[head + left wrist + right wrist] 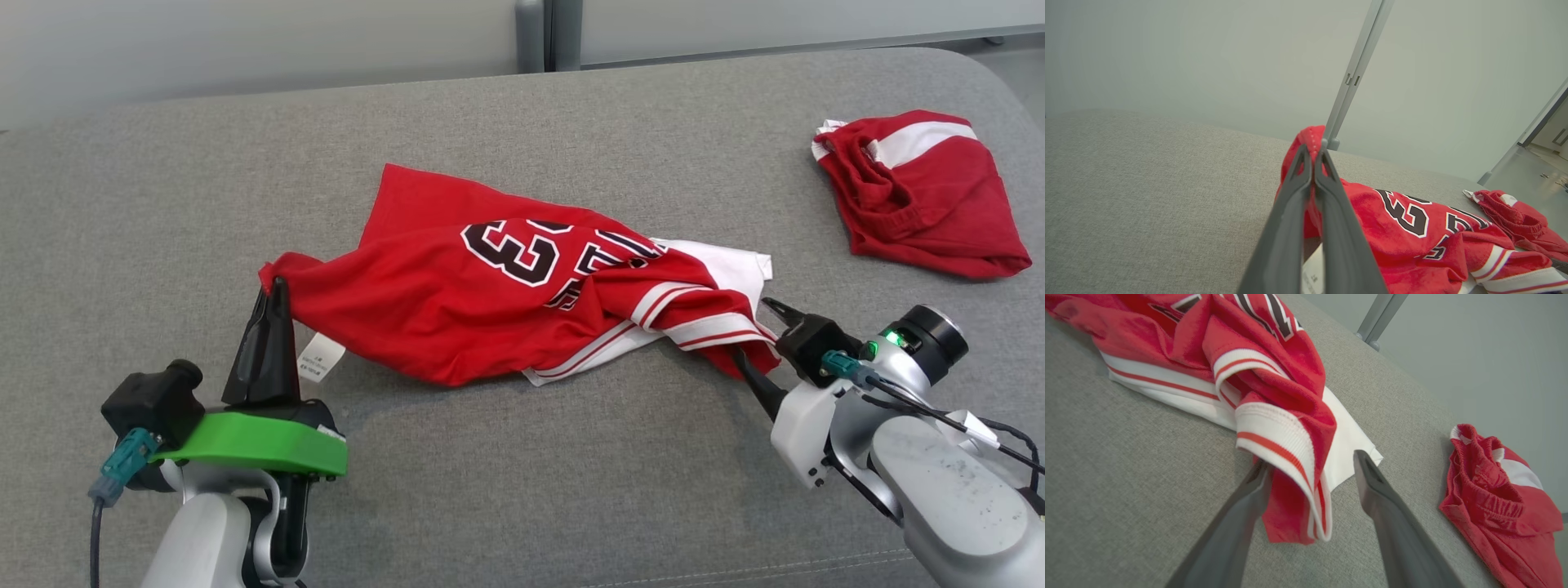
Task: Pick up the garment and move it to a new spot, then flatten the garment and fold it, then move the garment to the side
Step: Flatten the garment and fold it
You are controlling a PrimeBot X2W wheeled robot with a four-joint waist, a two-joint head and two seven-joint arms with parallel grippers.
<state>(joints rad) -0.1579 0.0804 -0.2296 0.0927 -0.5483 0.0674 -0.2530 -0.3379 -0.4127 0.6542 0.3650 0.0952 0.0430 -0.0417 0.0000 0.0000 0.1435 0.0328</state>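
The red jersey (pixel 457 310) lies crumpled near the middle of the grey fabric-covered surface (pixel 571 106), with its black "23" facing up and white-striped trim bunched at its right end. A flat red corner reaches toward the far edge, and a white layer pokes out at the right and along the near edge.

The left gripper (pixel 276 290) has its jaws pressed together on the jersey's left tip. In the left wrist view, a small fold of red cloth pokes out above the left gripper's (pixel 1312 151) closed fingertips. A white label (pixel 320 359) hangs just beside it.

The right gripper (pixel 749 327) is at the jersey's right end, its jaws spread wide around the striped hem. In the right wrist view, the hem hangs in the right gripper's (pixel 1310 459) gap. It hides one fingertip, and the other stands just clear of the white edge.

A second red-and-white garment (pixel 922 196) sits bunched near the far right corner, well apart from the jersey, with a bare grey band between them.

Open fabric spreads wide on the left of the jersey, behind it up to the far edge, and in front of it between the two arms. A grey post (pixel 547 33) stands against the pale wall beyond the far edge.
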